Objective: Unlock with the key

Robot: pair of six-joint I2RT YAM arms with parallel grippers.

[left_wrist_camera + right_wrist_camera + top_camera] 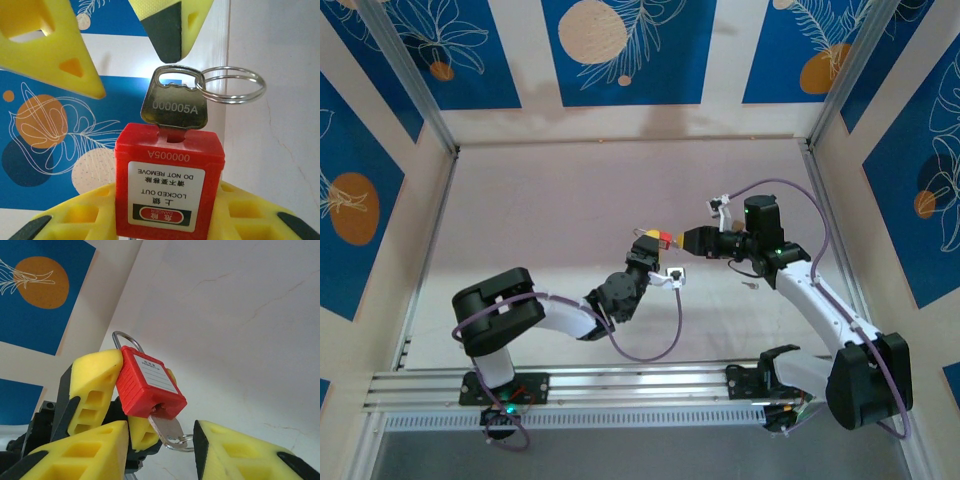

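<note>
The red padlock [169, 185] is held off the table with my left gripper [169, 212] shut on its body, yellow fingers [75, 220] on either side. In the top view this pair [660, 243] sits mid-table. The silvery key [174, 105], stamped 000005A, is pushed into the keyhole in the padlock's end, and its wire ring [231, 85] hangs off to one side. My right gripper [161, 436] is open astride the key [167, 429], with a gap between each pad and the key. The padlock's shackle [125, 340] pokes out behind the left gripper's finger [95, 385].
A small metal piece [750, 284] lies on the table under the right arm. Purple cables [650, 352] loop from both arms. An aluminium rail [620, 385] runs along the near edge. Blue patterned walls [620, 50] enclose the pale table [570, 190].
</note>
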